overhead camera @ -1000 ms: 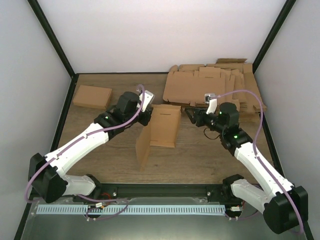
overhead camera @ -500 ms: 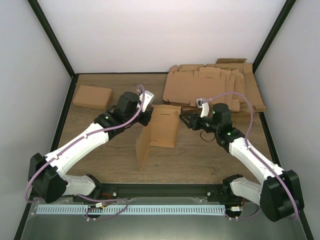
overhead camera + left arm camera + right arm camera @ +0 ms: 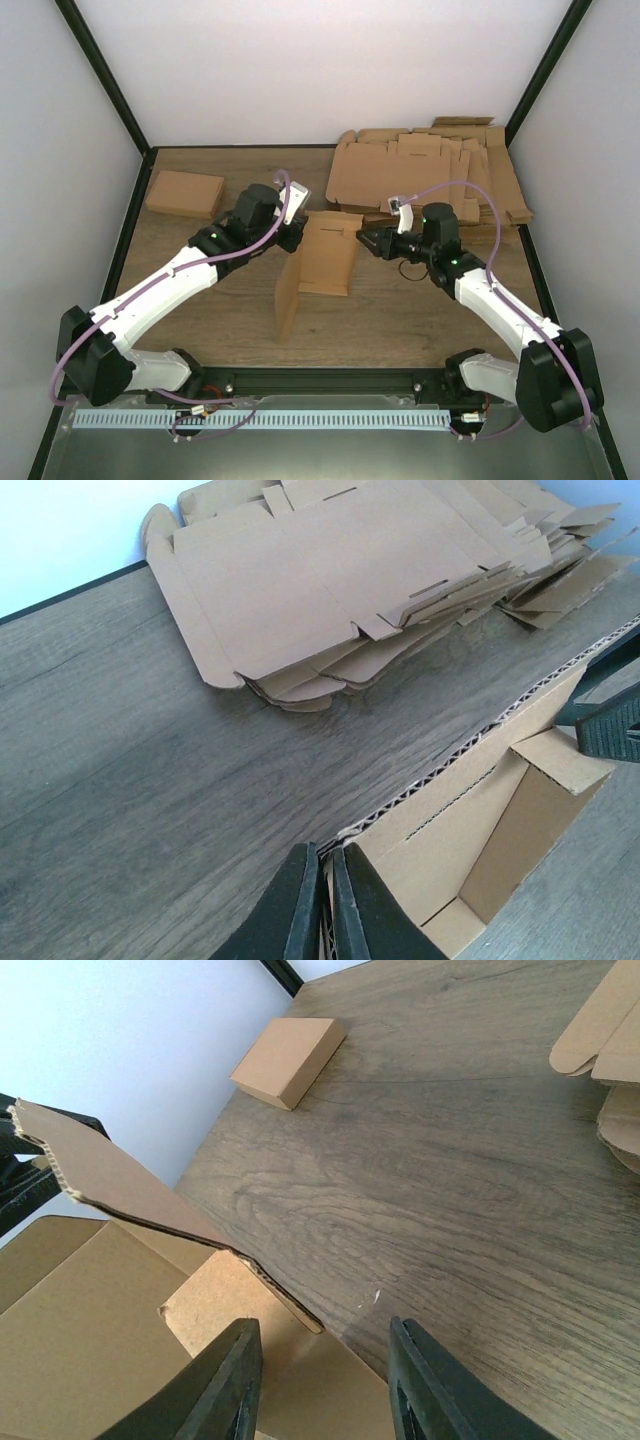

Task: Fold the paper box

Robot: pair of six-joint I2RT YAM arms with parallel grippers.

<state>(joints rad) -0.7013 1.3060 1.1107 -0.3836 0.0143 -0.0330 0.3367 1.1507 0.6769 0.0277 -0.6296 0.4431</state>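
A brown cardboard box [image 3: 320, 262], partly folded, stands in the middle of the table with walls raised. My left gripper [image 3: 296, 236] is shut on its far left wall; in the left wrist view the fingers [image 3: 325, 905] pinch the corrugated edge of the box [image 3: 470, 820]. My right gripper [image 3: 366, 240] is open at the box's far right corner. In the right wrist view its fingers [image 3: 320, 1385] straddle the corner of the box [image 3: 130, 1260], one finger over the cardboard and one over the table.
A pile of flat unfolded box blanks [image 3: 430, 175] lies at the back right, also in the left wrist view [image 3: 350, 570]. A finished closed box [image 3: 184, 194] sits at the back left, also in the right wrist view [image 3: 288, 1048]. Black frame posts stand at the corners.
My right arm has moved left, bringing its open gripper up to the box's far right corner. My left gripper has kept its hold and the box has not shifted.
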